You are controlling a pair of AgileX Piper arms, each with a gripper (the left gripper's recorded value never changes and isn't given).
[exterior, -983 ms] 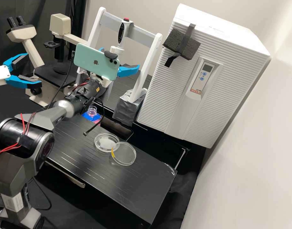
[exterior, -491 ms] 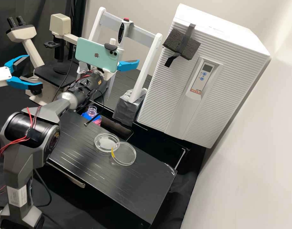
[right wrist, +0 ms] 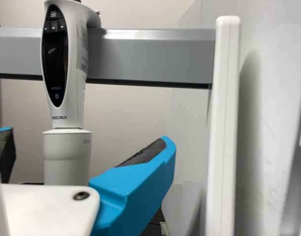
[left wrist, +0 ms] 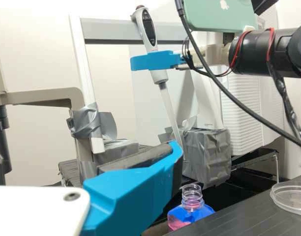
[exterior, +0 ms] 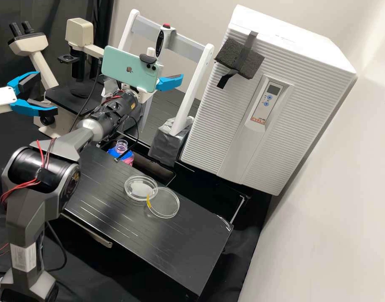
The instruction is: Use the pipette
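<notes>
The right end effector grips the white electronic pipette, its tip pointing down toward the open bottle of pink liquid. It is best lowered plumb, with the tip centred in the narrow neck. The left end effector hangs open at nine o'clock. Two clear petri dishes lie on the ribbed black worktop at the bottle's five o'clock, and a white ribbed cabinet stands at two.

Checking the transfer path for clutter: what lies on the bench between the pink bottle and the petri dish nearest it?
The high view shows bare black bench between the pink bottle and the petri dish. A cable end hangs beside the bottle.
</notes>
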